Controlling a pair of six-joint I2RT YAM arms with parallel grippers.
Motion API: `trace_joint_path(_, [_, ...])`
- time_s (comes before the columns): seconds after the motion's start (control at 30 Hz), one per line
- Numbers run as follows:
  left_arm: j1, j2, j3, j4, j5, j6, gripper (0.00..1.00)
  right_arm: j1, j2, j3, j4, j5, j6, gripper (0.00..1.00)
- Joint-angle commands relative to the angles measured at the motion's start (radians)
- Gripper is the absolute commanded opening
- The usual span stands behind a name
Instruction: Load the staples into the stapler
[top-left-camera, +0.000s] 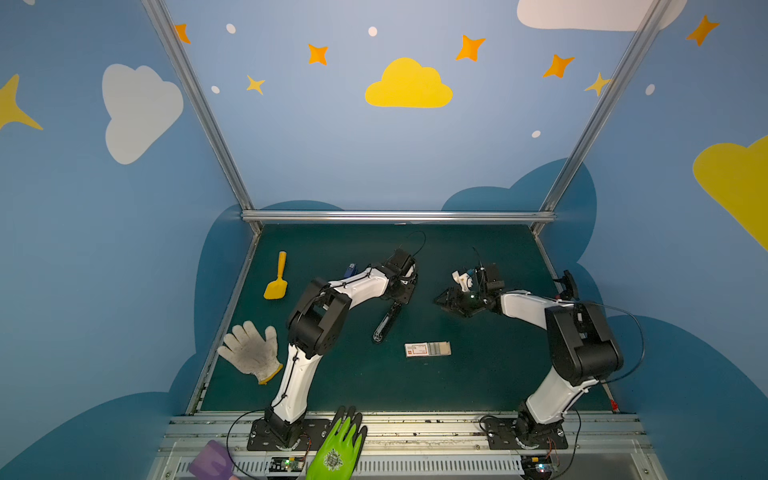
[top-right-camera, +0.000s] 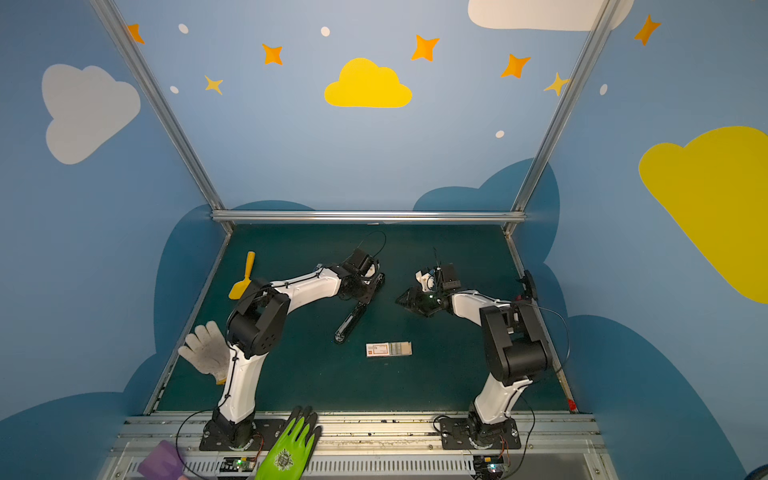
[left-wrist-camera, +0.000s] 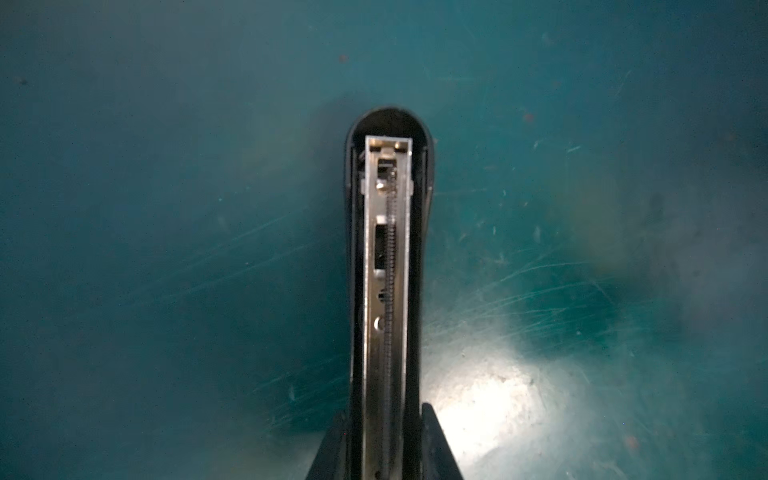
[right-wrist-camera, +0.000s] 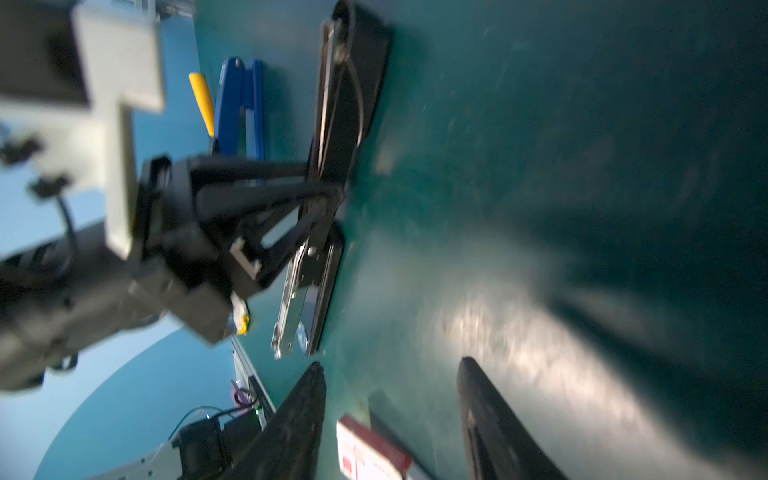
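A black stapler (top-left-camera: 384, 324) (top-right-camera: 348, 324) lies opened out on the green table. My left gripper (top-left-camera: 398, 301) (left-wrist-camera: 384, 409) is shut on it, a finger against each side. The left wrist view looks down its silvery magazine channel (left-wrist-camera: 386, 249) with a spring inside. The staples (top-left-camera: 428, 349) (top-right-camera: 388, 349) lie nearer the front: a white box with a red label, its drawer partly out and showing grey strips. My right gripper (top-left-camera: 442, 301) (right-wrist-camera: 391, 363) hangs open to the right of the stapler (right-wrist-camera: 353, 83), holding nothing. The box (right-wrist-camera: 370, 453) shows below between its fingers.
A yellow scoop (top-left-camera: 276, 282) and a small blue tool (top-left-camera: 351, 270) lie at the back left. A white glove (top-left-camera: 251, 351) rests on the table's left edge. A green glove (top-left-camera: 338, 444) and a purple item (top-left-camera: 210, 459) lie on the front rail.
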Motion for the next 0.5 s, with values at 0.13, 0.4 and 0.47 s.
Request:
trace_joint_path(0.13, [-0.029,-0.113,-0.147,0.152,-0.011,0.017,0.04,-0.005,0.152,0.092,0.28,-0.117,0.164,0.56])
trace_joint_path(0.4, [-0.042,-0.139,-0.201,0.216,-0.003,0.0,0.04,0.001,0.311,0.17,0.481,-0.171,0.314,0.54])
trace_joint_path(0.47, [-0.049,-0.138,-0.201,0.219,-0.002,-0.003,0.04,0.008,0.346,0.193,0.502,-0.172,0.336,0.53])
